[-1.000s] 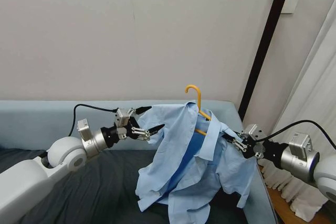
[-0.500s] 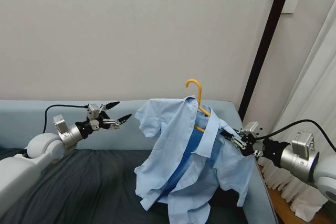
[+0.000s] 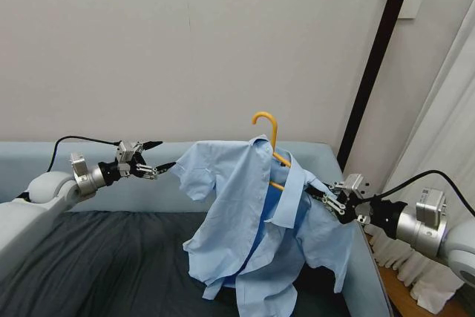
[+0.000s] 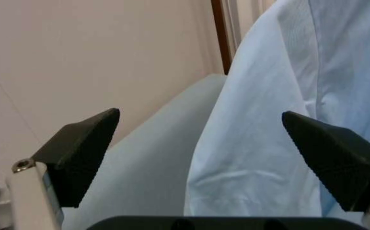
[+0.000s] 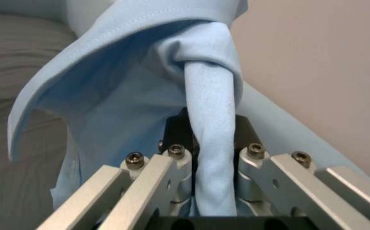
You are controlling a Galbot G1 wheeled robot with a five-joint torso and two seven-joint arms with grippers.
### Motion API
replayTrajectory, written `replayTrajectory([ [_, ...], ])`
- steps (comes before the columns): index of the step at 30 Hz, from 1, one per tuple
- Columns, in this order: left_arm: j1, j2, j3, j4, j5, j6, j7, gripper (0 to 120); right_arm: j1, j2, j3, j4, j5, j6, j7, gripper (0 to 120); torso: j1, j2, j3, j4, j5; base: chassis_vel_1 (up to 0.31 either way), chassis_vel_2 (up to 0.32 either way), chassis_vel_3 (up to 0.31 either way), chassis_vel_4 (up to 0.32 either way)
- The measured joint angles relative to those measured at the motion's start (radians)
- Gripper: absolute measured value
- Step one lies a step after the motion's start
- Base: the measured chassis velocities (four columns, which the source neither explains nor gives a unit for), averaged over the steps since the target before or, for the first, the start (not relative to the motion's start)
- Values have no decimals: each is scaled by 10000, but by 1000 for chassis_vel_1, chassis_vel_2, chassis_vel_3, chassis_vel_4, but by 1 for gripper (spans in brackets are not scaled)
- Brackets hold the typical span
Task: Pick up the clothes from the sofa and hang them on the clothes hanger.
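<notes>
A light blue shirt (image 3: 256, 220) hangs on a yellow hanger (image 3: 266, 133) above the sofa (image 3: 89, 272). My right gripper (image 3: 326, 200) is shut on the shirt's shoulder at the hanger's end; the right wrist view has the blue cloth (image 5: 207, 158) pinched between its jaws. To the left of the shirt, my left gripper (image 3: 159, 155) stands open, just off the shirt's sleeve (image 3: 194, 172). The left wrist view has the sleeve (image 4: 281, 143) beyond its spread fingertips (image 4: 83, 148), with nothing between them.
The sofa has a pale blue back (image 3: 44, 165) and a dark grey seat. A dark pole (image 3: 375, 57) rises at the right beside a white curtain (image 3: 445, 161). A plain wall stands behind.
My left gripper has drawn back from the shirt's sleeve to the left, open. The shirt and hanger have swung slightly left and up in my right gripper.
</notes>
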Motion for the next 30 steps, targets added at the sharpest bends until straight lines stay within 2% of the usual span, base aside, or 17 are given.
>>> replayTrajectory([
  [6, -892, -87, 893, 513, 217, -17, 457, 98, -23, -40, -13, 113, 4, 0, -69, 7, 0, 0, 0, 1, 1, 0, 0, 0, 0],
  [10, -1713, -333, 2145, 910, 447, -92, 989, 97, -32, -92, -15, 256, 116, 0, -157, 7, 0, 0, 0, -2, 1, 0, 0, 0, 0],
  [15, -1976, -512, 2652, 1027, 440, -218, 1196, 94, -27, -139, -17, 297, 172, 0, -161, 7, 0, 0, 0, 1, 1, 0, 0, 0, 0],
  [17, -2108, -702, 2796, 1277, 444, -246, 1304, 85, -23, -152, -18, 286, 198, 0, -159, 7, 1, 0, 0, 1, 0, 0, 0, 0, 0],
  [19, -2155, -757, 2832, 1376, 444, -269, 1365, 84, -23, -154, -18, 279, 213, 1, -152, 7, 0, 0, 0, -1, 0, 0, 0, 0, 0],
  [20, -2194, -797, 2854, 1446, 443, -285, 1436, 75, -23, -154, -18, 258, 220, 1, -139, 7, 0, 0, 0, -1, 1, 0, 0, 0, 0],
  [24, -2214, -803, 2861, 1478, 404, -294, 1571, 58, -23, -154, -43, 145, 235, 0, -93, 7, 0, 0, 0, 1, 1, 0, 0, 0, 0],
  [25, -2214, -803, 2861, 1478, 404, -294, 1571, 58, -23, -154, -43, 145, 235, 0, -93, 7, 0, 0, 0, 1, 1, 0, 0, 0, 0],
  [27, -2171, -775, 2857, 1463, 399, -310, 1595, 50, -4, -150, -69, 85, 238, 1, -79, 7, 0, 0, 0, 1, 2, 0, 0, 0, 0],
  [30, -2137, -784, 2844, 1508, 398, -364, 1597, 34, 1, -151, -91, 53, 240, 6, -77, 7, 0, 0, 0, 2, 1, 0, 0, 0, 0],
])
